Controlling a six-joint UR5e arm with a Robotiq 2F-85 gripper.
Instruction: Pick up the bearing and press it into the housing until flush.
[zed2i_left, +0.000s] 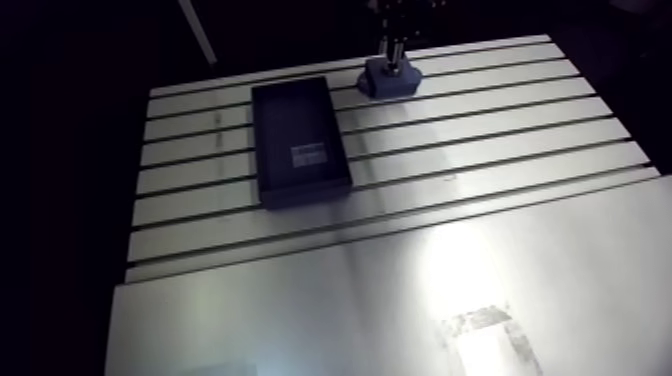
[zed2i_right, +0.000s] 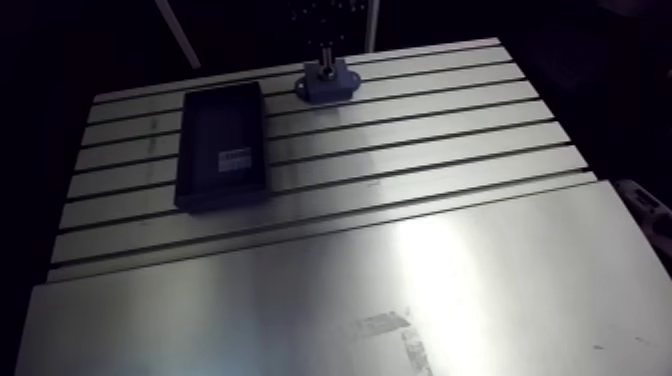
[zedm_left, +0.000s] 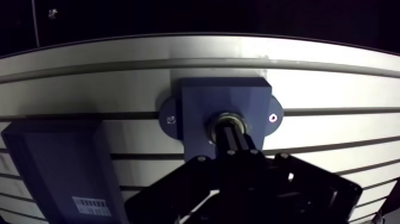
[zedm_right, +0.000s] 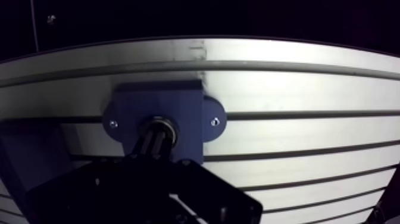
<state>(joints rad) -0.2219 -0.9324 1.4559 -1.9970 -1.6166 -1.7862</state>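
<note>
Aluminium, slotted from side to side, makes up the table (zed2i_left: 500, 140) in the arm view; near its far edge sits the blue housing (zed2i_left: 390, 80), with the gripper (zed2i_left: 396, 55) standing straight above it, its tip on or just over the block; a dark shallow tray (zed2i_left: 300, 140) with a small white label lies near the housing, apart from it; the bearing is too small to make out from here. In the wrist view the housing is a blue block with a rounded ear on each side, each ear carrying a small screw hole; the bearing (zedm_left: 228, 119) shows as a dull metal ring in the central bore, directly under the gripper's dark tip, which covers its middle; whether the jaws are closed, or clamped on the ring, cannot be told, since all is black on black there. The step in hand looks like the pressing, for the bearing is already at the bore; its rim seems close to the block's top face, though whether it is flush is unclear. The next move likely calls for a straight, square push downward with no tilt, so the ring does not cock in the bore; then a check that the rim lies level with the blue face.
</note>
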